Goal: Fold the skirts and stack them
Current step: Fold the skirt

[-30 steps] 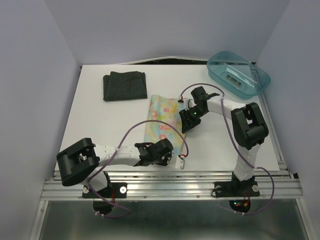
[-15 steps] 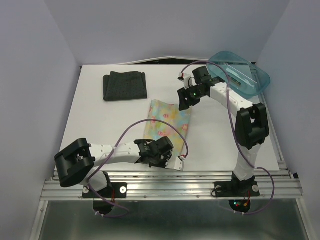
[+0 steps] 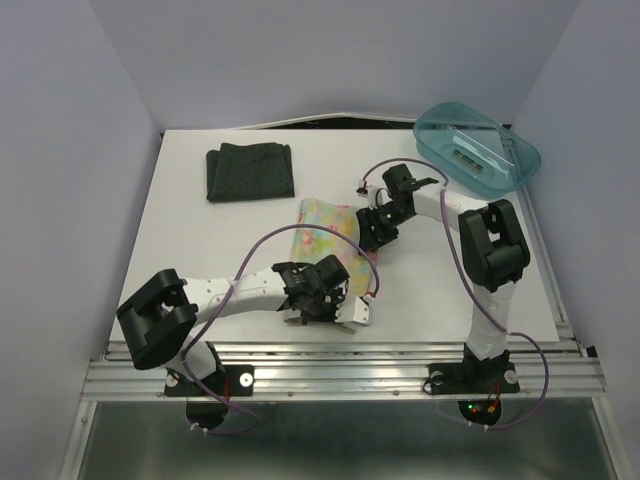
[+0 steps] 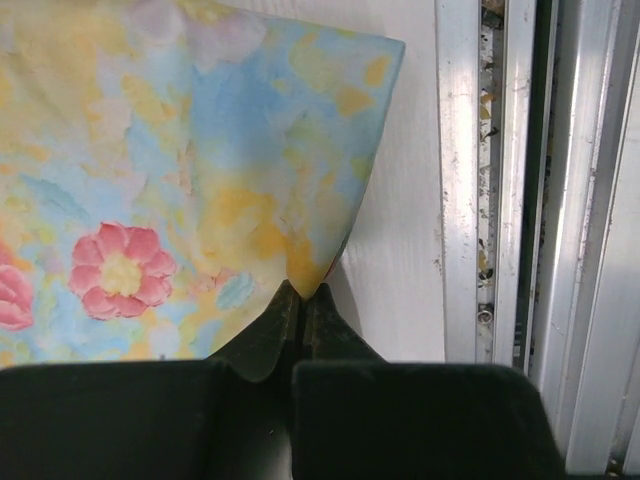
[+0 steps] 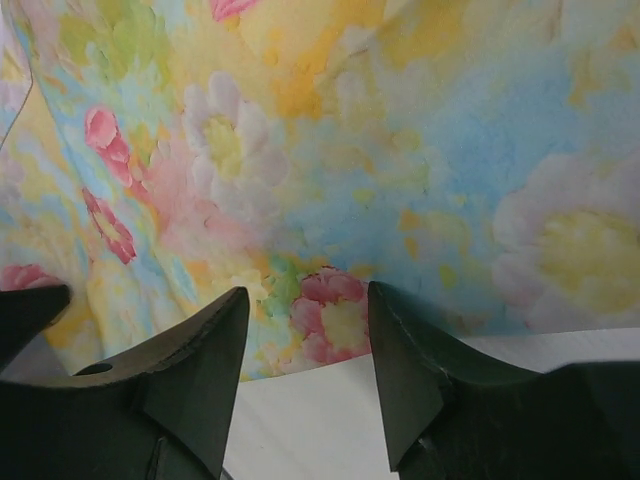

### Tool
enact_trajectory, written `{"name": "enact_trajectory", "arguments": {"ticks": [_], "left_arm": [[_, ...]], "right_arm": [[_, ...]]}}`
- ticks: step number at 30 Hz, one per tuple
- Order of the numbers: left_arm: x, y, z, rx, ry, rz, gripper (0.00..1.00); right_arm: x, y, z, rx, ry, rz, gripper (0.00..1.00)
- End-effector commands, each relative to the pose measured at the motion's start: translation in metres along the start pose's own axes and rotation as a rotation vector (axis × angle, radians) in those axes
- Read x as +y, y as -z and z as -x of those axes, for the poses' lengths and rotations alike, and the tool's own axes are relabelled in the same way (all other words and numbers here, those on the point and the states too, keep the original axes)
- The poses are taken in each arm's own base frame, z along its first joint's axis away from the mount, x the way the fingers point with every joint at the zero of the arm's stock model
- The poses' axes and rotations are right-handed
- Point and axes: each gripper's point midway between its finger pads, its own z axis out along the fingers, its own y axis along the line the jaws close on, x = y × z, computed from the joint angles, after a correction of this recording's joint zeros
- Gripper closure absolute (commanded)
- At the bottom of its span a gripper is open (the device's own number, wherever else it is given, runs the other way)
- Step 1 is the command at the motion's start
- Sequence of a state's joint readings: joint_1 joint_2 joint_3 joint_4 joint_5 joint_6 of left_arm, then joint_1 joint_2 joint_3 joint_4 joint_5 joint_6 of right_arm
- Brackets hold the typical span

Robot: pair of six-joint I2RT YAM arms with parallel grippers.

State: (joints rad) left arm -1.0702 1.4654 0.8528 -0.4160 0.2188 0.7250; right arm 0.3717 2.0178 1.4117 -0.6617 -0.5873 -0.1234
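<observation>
Nearest to the arm bases, the left pincer [image 4: 300,303] is clamped on the near end of the flowered skirt [image 4: 170,170], just beside the metal rail [image 4: 500,200] at the near edge of the table [image 3: 200,250]. From this pincer the skirt lies away toward the far side, and its long axis runs near to far. About midway along the right side the right pincer [image 5: 307,300] has its fingers apart at the cloth edge. I cannot tell if they touch it. I judge that the fold must bring one end over the other, and the left arm already has its end. Farther to the left the dark skirt [image 3: 250,172] lies folded flat, well apart. A blue plastic bin [image 3: 478,148] sits at the far right corner. Pale walls [image 3: 330,60] surround the table.
</observation>
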Motion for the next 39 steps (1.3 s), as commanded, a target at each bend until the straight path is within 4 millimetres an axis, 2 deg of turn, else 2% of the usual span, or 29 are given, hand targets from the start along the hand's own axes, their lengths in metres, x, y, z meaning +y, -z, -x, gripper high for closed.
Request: {"name": "enact_trajectory", "arguments": {"ticks": [1, 7, 10, 15, 19, 23, 26, 29, 30, 34, 39], "left_arm": [[0.006, 0.010, 0.019, -0.049, 0.010, -0.032, 1.00], [0.017, 0.020, 0.024, -0.063, 0.042, -0.027, 1.00], [0.020, 0.026, 0.029, -0.077, 0.043, -0.023, 1.00], [0.017, 0.030, 0.030, -0.081, 0.044, -0.037, 1.00], [0.018, 0.032, 0.031, -0.081, 0.038, -0.039, 1.00], [0.019, 0.038, 0.034, -0.081, 0.042, -0.037, 1.00], [0.020, 0.040, 0.036, -0.083, 0.045, -0.029, 1.00], [0.021, 0.044, 0.038, -0.085, 0.058, -0.028, 1.00], [0.021, 0.045, 0.039, -0.087, 0.058, -0.028, 1.00], [0.023, 0.050, 0.044, -0.093, 0.067, -0.027, 1.00], [0.036, 0.066, 0.055, -0.109, 0.081, -0.010, 1.00]], "right_arm": [[-0.010, -0.007, -0.001, -0.018, 0.007, -0.018, 0.44], [-0.015, -0.017, -0.014, 0.000, -0.016, -0.020, 0.45], [-0.012, -0.005, -0.002, -0.038, 0.000, -0.045, 0.45], [0.023, 0.039, 0.033, -0.180, 0.023, -0.020, 0.49], [0.032, 0.052, 0.045, -0.222, 0.035, -0.016, 0.52], [0.034, 0.050, 0.052, -0.224, 0.031, 0.008, 0.54], [0.035, 0.038, 0.042, -0.182, 0.007, 0.057, 0.61], [0.032, 0.021, 0.013, -0.110, -0.038, 0.097, 0.72], [0.032, 0.020, 0.013, -0.110, -0.038, 0.095, 0.72], [0.020, 0.002, -0.019, -0.038, -0.077, 0.087, 0.75], [0.003, -0.017, -0.042, 0.020, -0.076, 0.057, 0.78]]}}
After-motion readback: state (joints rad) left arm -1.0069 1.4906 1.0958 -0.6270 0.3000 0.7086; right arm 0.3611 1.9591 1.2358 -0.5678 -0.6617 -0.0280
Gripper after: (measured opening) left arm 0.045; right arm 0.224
